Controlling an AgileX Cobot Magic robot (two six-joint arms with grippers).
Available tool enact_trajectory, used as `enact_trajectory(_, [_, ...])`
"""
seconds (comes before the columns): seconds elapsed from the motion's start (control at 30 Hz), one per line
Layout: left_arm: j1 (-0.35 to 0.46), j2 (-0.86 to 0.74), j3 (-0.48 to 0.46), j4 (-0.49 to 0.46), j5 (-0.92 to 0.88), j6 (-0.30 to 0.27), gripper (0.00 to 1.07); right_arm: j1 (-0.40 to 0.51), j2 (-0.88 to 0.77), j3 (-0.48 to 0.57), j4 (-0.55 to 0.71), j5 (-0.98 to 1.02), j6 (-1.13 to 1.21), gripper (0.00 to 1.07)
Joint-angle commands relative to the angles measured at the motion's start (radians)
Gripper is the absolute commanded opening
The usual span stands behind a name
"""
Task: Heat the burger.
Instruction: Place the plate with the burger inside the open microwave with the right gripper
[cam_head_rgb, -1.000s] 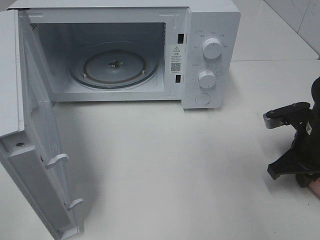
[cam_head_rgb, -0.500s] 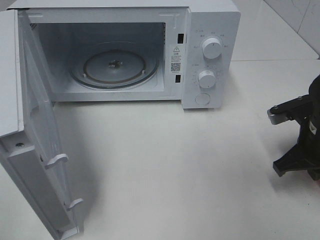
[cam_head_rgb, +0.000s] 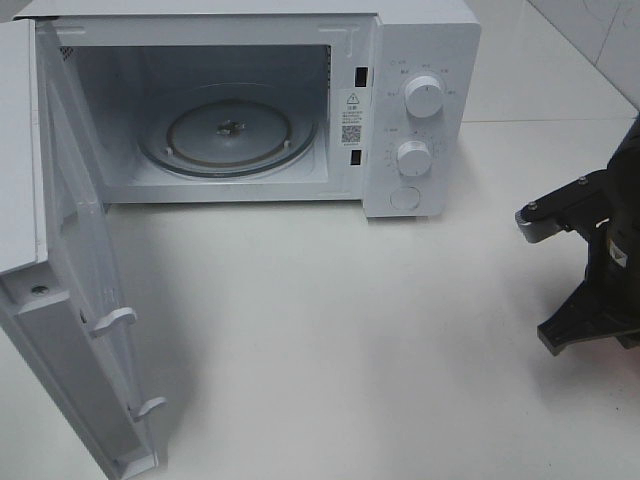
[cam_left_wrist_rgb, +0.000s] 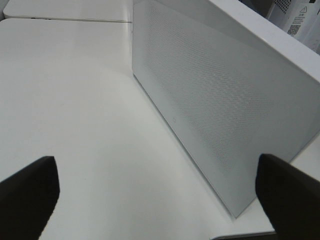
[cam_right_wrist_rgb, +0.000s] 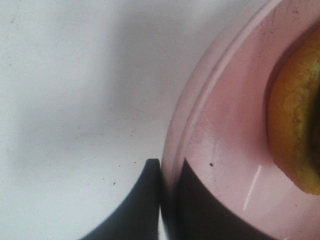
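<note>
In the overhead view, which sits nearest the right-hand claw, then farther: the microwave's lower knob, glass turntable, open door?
1. Lower knob, on the control panel, right of the cavity.
2. Glass turntable, inside the cavity.
3. Open door, swung out at far left.

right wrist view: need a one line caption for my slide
Right end effector shut on the rim of a pink plate that carries the burger, white table beneath.
</note>
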Motion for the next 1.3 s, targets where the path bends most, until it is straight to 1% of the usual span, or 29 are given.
enact_trajectory(0.03, [-0.004, -0.017, 0.003, 0.0, -0.013, -0.001, 1.0, 0.058, -0.045, 0.001, -0.046, 0.064, 0.004, 0.0])
enact_trajectory(0.1, [-0.004, -0.017, 0.003, 0.0, -0.013, -0.001, 1.0, 0.071, -0.049, 0.001, -0.046, 0.072, 0.004, 0.0])
enact_trajectory(0.17, [-0.004, -0.017, 0.003, 0.0, -0.013, -0.001, 1.0, 0.123, -0.069, 0.001, -0.05, 0.092, 0.003, 0.0])
enact_trajectory(0.2, [-0.004, -0.017, 0.003, 0.0, -0.013, -0.001, 1.0, 0.123, -0.069, 0.001, -0.05, 0.092, 0.003, 0.0])
enact_trajectory(0.27, [-0.004, -0.017, 0.003, 0.0, -0.013, -0.001, 1.0, 0.182, -0.097, 0.002, -0.05, 0.096, -0.001, 0.0])
enact_trajectory(0.37, [-0.004, -0.017, 0.003, 0.0, -0.013, -0.001, 1.0, 0.196, -0.104, 0.003, -0.05, 0.101, -0.001, 0.0])
enact_trajectory(0.43, [-0.004, -0.017, 0.003, 0.0, -0.013, -0.001, 1.0, 0.246, -0.127, 0.024, -0.054, 0.116, -0.005, 0.0])
enact_trajectory(0.53, [-0.004, -0.017, 0.003, 0.0, -0.013, -0.001, 1.0, 0.257, -0.131, 0.031, -0.054, 0.116, -0.005, 0.0])
enact_trajectory(0.6, [-0.004, -0.017, 0.003, 0.0, -0.013, -0.001, 1.0, 0.298, -0.142, 0.06, -0.054, 0.116, -0.006, 0.0])
enact_trajectory(0.63, [-0.004, -0.017, 0.003, 0.0, -0.013, -0.001, 1.0, 0.298, -0.142, 0.06, -0.054, 0.116, -0.006, 0.0])
enact_trajectory(0.7, [-0.004, -0.017, 0.003, 0.0, -0.013, -0.001, 1.0, 0.353, -0.154, 0.085, -0.055, 0.118, -0.006, 0.0])
enact_trajectory(0.8, [-0.004, -0.017, 0.003, 0.0, -0.013, -0.001, 1.0, 0.368, -0.157, 0.088, -0.058, 0.121, -0.006, 0.0])
enact_trajectory(0.87, [-0.004, -0.017, 0.003, 0.0, -0.013, -0.001, 1.0, 0.431, -0.165, 0.092, -0.092, 0.133, -0.006, 0.0])
enact_trajectory(0.9, [-0.004, -0.017, 0.003, 0.0, -0.013, -0.001, 1.0, 0.431, -0.165, 0.092, -0.092, 0.133, -0.006, 0.0])
enact_trajectory(0.93, [-0.004, -0.017, 0.003, 0.0, -0.013, -0.001, 1.0, 0.469, -0.169, 0.092, -0.109, 0.136, -0.006, 0.0])
enact_trajectory(1.03, [-0.004, -0.017, 0.003, 0.0, -0.013, -0.001, 1.0, 0.486, -0.169, 0.092, -0.117, 0.137, -0.006, 0.0])
enact_trajectory(1.1, [-0.004, -0.017, 0.003, 0.0, -0.013, -0.001, 1.0, 0.544, -0.169, 0.092, -0.148, 0.138, -0.006, 0.0])
enact_trajectory(1.13, [-0.004, -0.017, 0.003, 0.0, -0.013, -0.001, 1.0, 0.544, -0.169, 0.092, -0.148, 0.138, -0.006, 0.0])
enact_trajectory(1.2, [-0.004, -0.017, 0.003, 0.0, -0.013, -0.001, 1.0, 0.585, -0.169, 0.092, -0.171, 0.138, -0.006, 0.0])
enact_trajectory(1.23, [-0.004, -0.017, 0.003, 0.0, -0.013, -0.001, 1.0, 0.585, -0.169, 0.092, -0.171, 0.138, -0.006, 0.0])
enact_trajectory(1.3, [-0.004, -0.017, 0.003, 0.0, -0.013, -0.001, 1.0, 0.632, -0.169, 0.092, -0.197, 0.138, -0.006, 0.0])
